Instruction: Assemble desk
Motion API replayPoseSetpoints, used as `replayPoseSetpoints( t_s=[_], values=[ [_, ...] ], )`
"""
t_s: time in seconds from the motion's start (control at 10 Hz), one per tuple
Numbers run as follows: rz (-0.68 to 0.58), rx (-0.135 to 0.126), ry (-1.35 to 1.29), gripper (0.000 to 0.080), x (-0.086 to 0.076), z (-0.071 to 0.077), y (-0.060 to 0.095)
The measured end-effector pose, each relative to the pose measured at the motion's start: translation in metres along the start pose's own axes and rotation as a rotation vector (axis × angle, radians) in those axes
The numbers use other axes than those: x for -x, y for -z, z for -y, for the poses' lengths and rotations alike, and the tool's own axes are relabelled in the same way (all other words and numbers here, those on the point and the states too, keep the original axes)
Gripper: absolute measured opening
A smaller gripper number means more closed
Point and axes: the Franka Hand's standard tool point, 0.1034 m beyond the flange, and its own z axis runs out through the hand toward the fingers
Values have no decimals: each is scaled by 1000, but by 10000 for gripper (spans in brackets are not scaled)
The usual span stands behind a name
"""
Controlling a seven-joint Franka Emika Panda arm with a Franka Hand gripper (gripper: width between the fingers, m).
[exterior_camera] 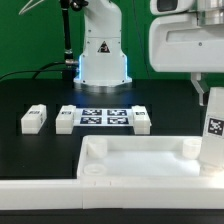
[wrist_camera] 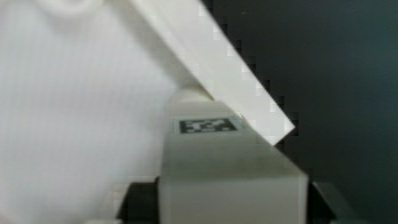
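I count one white tabletop (exterior_camera: 140, 162) low in the frame, one long white bar (exterior_camera: 30, 192) along the bottom edge, and one marker board (exterior_camera: 103, 117) with four tags at mid-frame. The legs come to four: a first leg (exterior_camera: 33, 119), second leg (exterior_camera: 66, 119) and third leg (exterior_camera: 141, 120) at mid-frame, and a fourth leg (exterior_camera: 213, 130) at the right edge.

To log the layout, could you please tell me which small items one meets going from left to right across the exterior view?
first lying leg → second lying leg → marker board → third lying leg → upright tagged leg
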Motion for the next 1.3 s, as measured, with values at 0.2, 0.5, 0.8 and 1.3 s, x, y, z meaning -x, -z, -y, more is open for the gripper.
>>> replayPoseSetpoints(
  t_s=[0.2, 0.5, 0.8, 1.3],
  values=[
    [40, -34, -231, 300, -8, -2, 1],
    [78, -49, -452, 300, -30, -8, 0],
    [80, -47, -457, 300, -25, -6, -1],
    [33, -43, 125, 645, -14, 0, 2]
  ],
)
